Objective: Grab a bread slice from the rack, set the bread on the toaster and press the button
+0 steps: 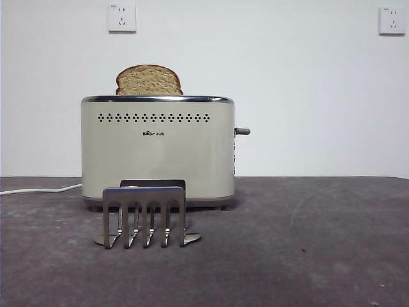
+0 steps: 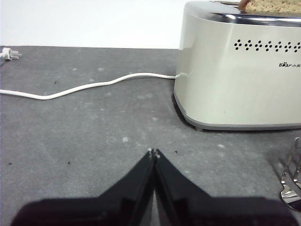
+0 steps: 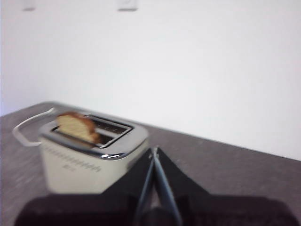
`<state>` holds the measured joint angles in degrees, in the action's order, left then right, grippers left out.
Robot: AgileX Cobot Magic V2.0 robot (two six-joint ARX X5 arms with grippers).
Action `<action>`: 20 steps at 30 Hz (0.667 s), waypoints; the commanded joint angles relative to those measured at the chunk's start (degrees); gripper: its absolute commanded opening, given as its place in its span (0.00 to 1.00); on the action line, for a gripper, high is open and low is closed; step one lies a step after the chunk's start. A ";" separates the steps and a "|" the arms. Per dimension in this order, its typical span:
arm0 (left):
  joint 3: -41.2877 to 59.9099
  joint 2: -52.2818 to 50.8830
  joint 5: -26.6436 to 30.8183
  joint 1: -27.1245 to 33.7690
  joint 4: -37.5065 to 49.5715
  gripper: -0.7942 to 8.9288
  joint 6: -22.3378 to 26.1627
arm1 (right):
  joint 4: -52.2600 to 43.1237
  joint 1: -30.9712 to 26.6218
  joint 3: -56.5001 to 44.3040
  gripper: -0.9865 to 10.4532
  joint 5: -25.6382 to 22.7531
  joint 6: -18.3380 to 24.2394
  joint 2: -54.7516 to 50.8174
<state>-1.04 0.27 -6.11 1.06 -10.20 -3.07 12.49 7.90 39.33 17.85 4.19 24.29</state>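
Note:
The slice of bread (image 1: 149,80) stands in a slot of the cream toaster (image 1: 157,147), its domed top poking above the chrome rim; it also shows as bread (image 3: 77,127) in the toaster (image 3: 89,157) and at an edge as bread (image 2: 273,5). The steel rack (image 1: 144,214) sits in front of the toaster with nothing in its slots. The dark button (image 1: 243,131) sticks out from the toaster's right side. My left gripper (image 2: 154,152) is shut low over the mat, left of the toaster (image 2: 240,70). My right gripper (image 3: 154,150) is shut, raised and apart from the toaster.
A white power cord (image 2: 84,84) runs from the toaster across the grey mat to a plug (image 2: 9,54). Two wall sockets (image 1: 122,18) sit on the white wall behind. A corner of the rack (image 2: 292,176) shows by the left gripper.

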 commanded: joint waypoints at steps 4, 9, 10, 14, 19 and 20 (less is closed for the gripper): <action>0.83 -0.15 0.09 0.13 0.11 0.08 -0.31 | -7.23 -0.02 -15.87 0.09 -7.37 -4.72 -7.56; 0.83 -0.15 0.09 0.13 0.11 0.08 -0.31 | -7.76 -0.02 -25.97 0.09 -11.02 -6.32 -14.16; 0.83 -0.15 0.09 0.13 0.11 0.08 -0.31 | -7.76 -0.02 -27.45 0.09 -11.08 -6.29 -15.21; 0.83 -0.15 0.09 0.13 0.11 0.08 -0.31 | -7.74 -0.02 -32.96 0.09 -12.31 -6.97 -18.95; 0.83 -0.15 0.09 0.13 0.11 0.08 -0.31 | -7.61 -0.02 -37.53 0.09 -12.28 -7.58 -22.16; 0.83 -0.15 0.09 0.13 0.11 0.08 -0.31 | -7.52 -0.02 -38.29 0.09 -12.31 -7.82 -22.69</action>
<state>-1.04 0.27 -6.13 1.06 -10.20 -3.05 5.50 7.90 1.83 5.78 -2.59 1.98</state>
